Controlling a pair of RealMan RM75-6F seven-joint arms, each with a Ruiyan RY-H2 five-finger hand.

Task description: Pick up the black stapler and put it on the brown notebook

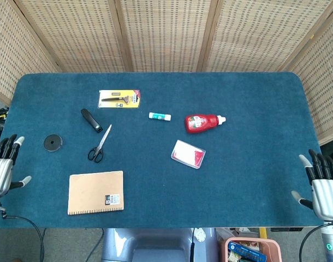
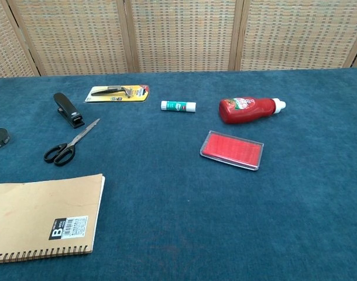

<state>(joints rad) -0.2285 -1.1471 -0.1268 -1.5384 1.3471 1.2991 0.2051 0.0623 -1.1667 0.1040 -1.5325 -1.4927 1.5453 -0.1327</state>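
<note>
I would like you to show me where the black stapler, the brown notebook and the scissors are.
black stapler (image 2: 67, 109), chest view, middle of its body
brown notebook (image 2: 41, 209), chest view, bare cover
scissors (image 1: 99, 146), head view, near the pivot

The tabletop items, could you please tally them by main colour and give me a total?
Black: 3 (black stapler, black-handled scissors, black tape roll)
Red: 2 (red squeeze bottle, red clear-lidded case)
Brown: 1 (brown spiral notebook)
Yellow: 1 (yellow carded knife pack)
White: 1 (white glue stick)
Total: 8
</note>
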